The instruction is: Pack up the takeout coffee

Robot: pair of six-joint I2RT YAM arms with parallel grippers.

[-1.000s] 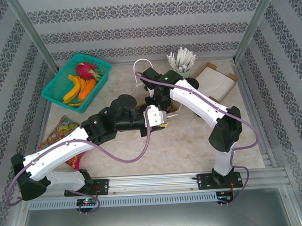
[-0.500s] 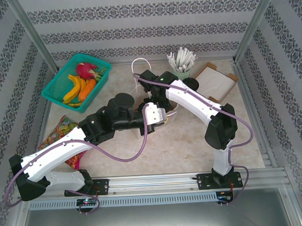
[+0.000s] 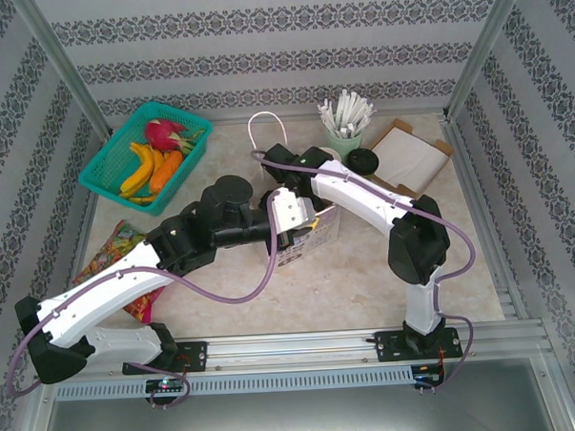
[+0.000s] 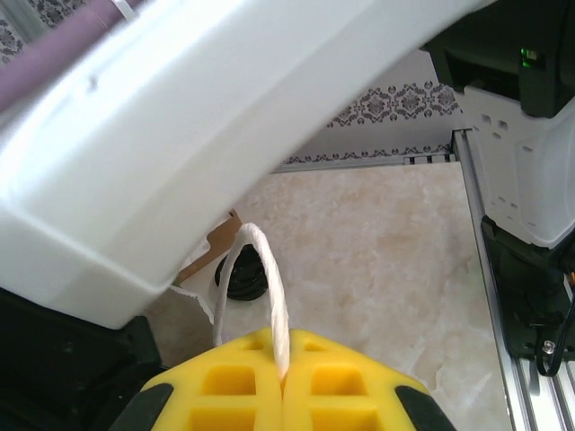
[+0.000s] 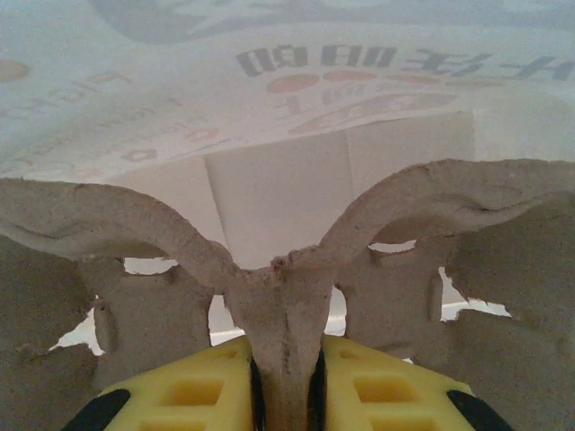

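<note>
At mid-desk your two arms cross over a white paper bag (image 3: 325,235) and hide most of it from the top camera. Its mouth and contents cannot be made out from above. One white handle (image 3: 251,136) loops free on the bag's far side.

From the right wrist, the bag's inner wall shows grey characters and red-orange shapes printed back to front. They cannot be read.

Your left gripper (image 4: 281,364) has its yellow jaws pressed together, pinching a white cord (image 4: 272,305) that arches up from between them. The right arm's white shell blocks the upper left of that wrist view.

Your right gripper (image 5: 286,364) has its jaws almost together, pinching the upright middle rib of a brown pulp tray (image 5: 286,296). The tray is cut off at both sides of the view, and the bag's wall stands close behind it.

The coffee (image 3: 363,160), a small cup with a black lid, stands on the desk (image 3: 367,279) outside the bag, off to its far right. It is just beside a cup of white sticks (image 3: 346,125), and neither gripper touches it.
</note>
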